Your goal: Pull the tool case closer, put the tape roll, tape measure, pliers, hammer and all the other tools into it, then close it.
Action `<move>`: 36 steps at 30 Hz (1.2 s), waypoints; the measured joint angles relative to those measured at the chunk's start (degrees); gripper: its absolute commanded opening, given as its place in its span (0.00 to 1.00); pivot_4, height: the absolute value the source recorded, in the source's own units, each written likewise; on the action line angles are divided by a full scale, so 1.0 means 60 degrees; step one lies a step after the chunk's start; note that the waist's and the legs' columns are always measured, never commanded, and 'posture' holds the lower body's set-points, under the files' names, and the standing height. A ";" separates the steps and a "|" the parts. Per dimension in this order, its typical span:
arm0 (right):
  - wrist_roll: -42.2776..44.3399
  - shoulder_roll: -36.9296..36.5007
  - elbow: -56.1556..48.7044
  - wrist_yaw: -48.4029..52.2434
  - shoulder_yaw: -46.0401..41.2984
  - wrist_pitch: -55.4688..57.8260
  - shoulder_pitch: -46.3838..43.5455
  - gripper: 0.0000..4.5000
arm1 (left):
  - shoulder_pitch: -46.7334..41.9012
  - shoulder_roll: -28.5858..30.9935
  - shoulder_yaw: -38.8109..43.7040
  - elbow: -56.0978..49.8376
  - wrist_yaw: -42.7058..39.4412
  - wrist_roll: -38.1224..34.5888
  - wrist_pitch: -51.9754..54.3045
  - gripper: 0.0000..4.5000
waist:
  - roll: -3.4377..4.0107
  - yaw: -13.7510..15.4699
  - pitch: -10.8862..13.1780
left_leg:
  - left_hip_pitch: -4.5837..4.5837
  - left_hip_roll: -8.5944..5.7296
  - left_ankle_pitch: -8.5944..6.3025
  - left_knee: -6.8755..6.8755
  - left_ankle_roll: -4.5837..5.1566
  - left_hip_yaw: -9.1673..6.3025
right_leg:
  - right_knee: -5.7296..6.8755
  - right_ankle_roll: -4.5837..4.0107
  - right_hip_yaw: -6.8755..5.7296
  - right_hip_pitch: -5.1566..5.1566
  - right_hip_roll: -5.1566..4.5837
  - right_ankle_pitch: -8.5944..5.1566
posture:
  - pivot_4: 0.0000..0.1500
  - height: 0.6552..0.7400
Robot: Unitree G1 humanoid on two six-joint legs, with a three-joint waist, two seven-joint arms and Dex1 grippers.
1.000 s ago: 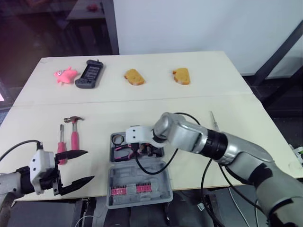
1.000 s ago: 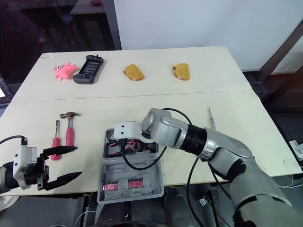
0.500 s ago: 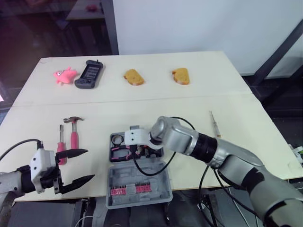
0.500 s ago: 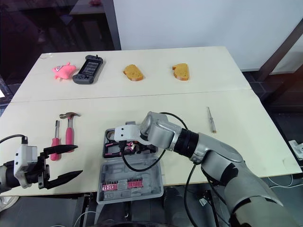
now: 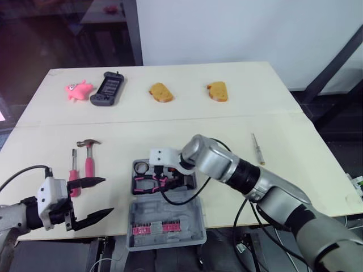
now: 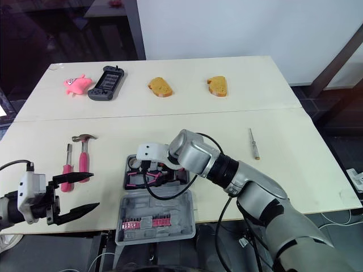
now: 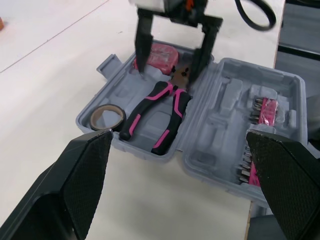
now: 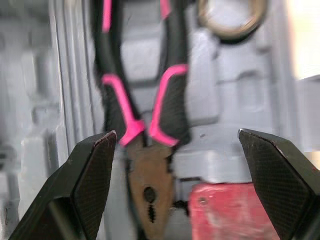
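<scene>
Pale surface (image 5: 227, 130) with open tool case (image 5: 187, 214). Wrist views resolve pliers (image 7: 171, 117), tape roll (image 7: 94, 116) and tape measure (image 7: 161, 55) inside, under the released right hand (image 8: 176, 134); head views add hammer (image 5: 89, 164) outside, left hand (image 5: 108, 195) released.

Matt grey plastic tool case (image 7: 220, 122), pliers (image 7: 159, 109) with rubbery grips, dull metal head, smooth table (image 7: 50, 75)
</scene>
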 measured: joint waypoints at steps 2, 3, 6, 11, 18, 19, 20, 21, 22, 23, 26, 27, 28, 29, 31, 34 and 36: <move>0.0173 0.0161 -0.0007 0.0006 -0.0399 -0.0004 0.0013 0.92 | -0.0039 0.0000 -0.0018 0.0019 0.0000 0.0035 0.0001 1.00 | 0.0000 -0.0009 0.0000 | 0.0000 0.0000 0.0000 -0.0003 0.0000 0.0000 | 0.0000 0.0000 0.0000 -0.0001 0.0001 0.0000 | 1.00 1.00; 0.0252 0.0268 -0.0025 0.0011 -0.0588 -0.0010 0.0026 0.86 | -0.0082 0.0000 -0.0041 0.0022 0.0001 0.0042 0.0002 1.00 | 0.0000 -0.0007 0.0000 | 0.0000 0.0001 0.0000 -0.0005 0.0000 -0.0001 | 0.0001 0.0001 0.0000 -0.0002 0.0002 0.0000 | 1.00 1.00; 0.0426 0.0490 -0.0119 -0.0031 -0.0911 -0.0019 0.0186 0.62 | -0.0103 0.0000 -0.0064 0.0035 0.0001 0.0050 0.0003 1.00 | 0.0000 -0.0005 0.0000 | 0.0000 0.0001 0.0000 -0.0005 0.0000 -0.0001 | 0.0000 0.0002 0.0000 -0.0001 0.0001 0.0001 | 1.00 1.00; 0.0459 0.0734 -0.0104 -0.0282 -0.0921 -0.0065 0.0498 0.05 | -0.0109 0.0000 -0.0065 0.0059 0.0001 0.0054 0.0004 1.00 | 0.0000 -0.0001 0.0000 | -0.0001 0.0000 0.0000 -0.0001 0.0000 -0.0001 | 0.0000 0.0002 0.0000 0.0001 0.0000 0.0001 | 1.00 1.00; 0.0358 0.0802 -0.0073 -0.0478 -0.0889 -0.0208 0.0612 0.01 | -0.0110 0.0000 -0.0066 0.0097 0.0005 0.0057 0.0004 1.00 | 0.0000 -0.0002 0.0000 | 0.0000 0.0000 0.0000 -0.0004 0.0000 -0.0001 | 0.0000 0.0001 0.0000 0.0000 0.0000 0.0001 | 1.00 1.00; 0.0338 0.0799 -0.0047 -0.0485 -0.0852 -0.0223 0.0656 0.01 | -0.0110 0.0000 -0.0066 0.0097 0.0007 0.0058 0.0004 1.00 | 0.0000 -0.0004 0.0000 | -0.0001 0.0000 0.0000 -0.0004 0.0000 -0.0001 | 0.0000 0.0001 0.0000 -0.0001 0.0001 0.0001 | 1.00 1.00; 0.0315 0.0800 0.0013 -0.0493 -0.0819 -0.0240 0.0681 0.01 | -0.0111 0.0000 -0.0066 0.0097 0.0007 0.0058 0.0004 1.00 | 0.0000 -0.0004 0.0000 | -0.0001 0.0000 0.0000 -0.0004 0.0000 -0.0001 | 0.0000 0.0001 0.0000 -0.0001 0.0000 0.0001 | 1.00 1.00; 0.0269 0.0799 0.0126 -0.0515 -0.0790 -0.0271 0.0734 0.01 | -0.0111 0.0000 -0.0066 0.0097 0.0008 0.0058 0.0004 1.00 | 0.0000 -0.0002 0.0000 | 0.0000 0.0000 0.0000 -0.0004 0.0000 0.0000 | 0.0000 0.0001 0.0000 -0.0001 0.0000 0.0001 | 1.00 1.00; 0.0212 0.0791 0.0217 -0.0535 -0.0765 -0.0283 0.0782 0.01 | -0.0109 0.0000 -0.0066 0.0097 0.0010 0.0058 0.0005 1.00 | 0.0000 -0.0001 0.0000 | -0.0001 0.0000 0.0000 -0.0003 0.0000 0.0000 | 0.0000 0.0001 0.0000 0.0000 0.0000 0.0001 | 1.00 1.00; 0.0173 0.0787 0.0300 -0.0552 -0.0741 -0.0287 0.0822 0.01 | -0.0109 0.0000 -0.0065 0.0097 0.0012 0.0058 0.0007 1.00 | 0.0000 -0.0001 0.0000 | 0.0000 0.0000 0.0000 -0.0003 0.0000 0.0000 | 0.0000 0.0002 0.0000 0.0000 0.0000 0.0001 | 1.00 1.00; 0.0078 0.0787 0.0501 -0.0600 -0.0684 -0.0441 0.0877 0.01 | -0.0110 0.0000 -0.0066 0.0096 0.0025 0.0059 0.0010 1.00 | 0.0000 -0.0008 0.0000 | 0.0000 0.0000 0.0000 -0.0004 0.0000 -0.0001 | 0.0000 0.0001 0.0000 0.0000 0.0001 0.0001 | 1.00 1.00; 0.0059 0.0792 0.0564 -0.0606 -0.0685 -0.0496 0.0877 0.01 | -0.0111 0.0000 -0.0066 0.0095 0.0029 0.0059 0.0012 1.00 | -0.0001 -0.0011 0.0000 | 0.0000 0.0000 0.0000 -0.0004 0.0000 -0.0001 | 0.0000 0.0001 0.0000 0.0000 0.0001 0.0001 | 1.00 1.00; 0.0023 0.0797 0.0633 -0.0605 -0.0687 -0.0544 0.0877 0.01 | -0.0111 0.0000 -0.0067 0.0095 0.0034 0.0059 0.0013 1.00 | -0.0001 -0.0014 -0.0001 | 0.0002 0.0001 0.0000 -0.0004 0.0000 -0.0001 | 0.0001 0.0002 0.0000 0.0001 0.0002 0.0001 | 1.00 1.00; -0.0002 0.0804 0.0728 -0.0606 -0.0688 -0.0627 0.0880 0.01 | -0.0112 0.0000 -0.0069 0.0090 0.0043 0.0059 0.0016 1.00 | -0.0002 -0.0016 -0.0001 | 0.0006 0.0001 0.0000 -0.0003 0.0000 -0.0001 | 0.0001 0.0001 0.0000 0.0005 0.0002 0.0001 | 1.00 1.00; -0.0010 0.0809 0.0872 -0.0602 -0.0692 -0.0719 0.0892 0.01 | -0.0110 0.0000 -0.0071 0.0090 0.0050 0.0059 0.0018 1.00 | -0.0002 -0.0016 -0.0002 | 0.0016 0.0001 0.0000 -0.0003 0.0000 -0.0002 | 0.0001 0.0000 0.0000 0.0014 0.0002 0.0000 | 1.00 1.00; -0.0087 0.0887 0.1135 -0.0594 -0.0679 -0.0843 0.0977 0.01 | -0.0109 0.0000 -0.0082 0.0083 0.0061 0.0059 0.0021 1.00 | -0.0003 -0.0015 -0.0010 | 0.0027 0.0001 0.0000 -0.0002 0.0000 -0.0002 | 0.0001 -0.0002 0.0000 0.0028 0.0002 -0.0001 | 1.00 1.00; -0.0168 0.0963 0.1295 -0.0571 -0.0673 -0.0870 0.0979 0.01 | -0.0110 0.0000 -0.0093 0.0071 0.0076 0.0060 0.0021 1.00 | -0.0006 -0.0012 -0.0026 | 0.0030 0.0001 0.0000 -0.0003 0.0000 -0.0002 | 0.0000 -0.0002 0.0000 0.0032 0.0002 -0.0002 | 1.00 1.00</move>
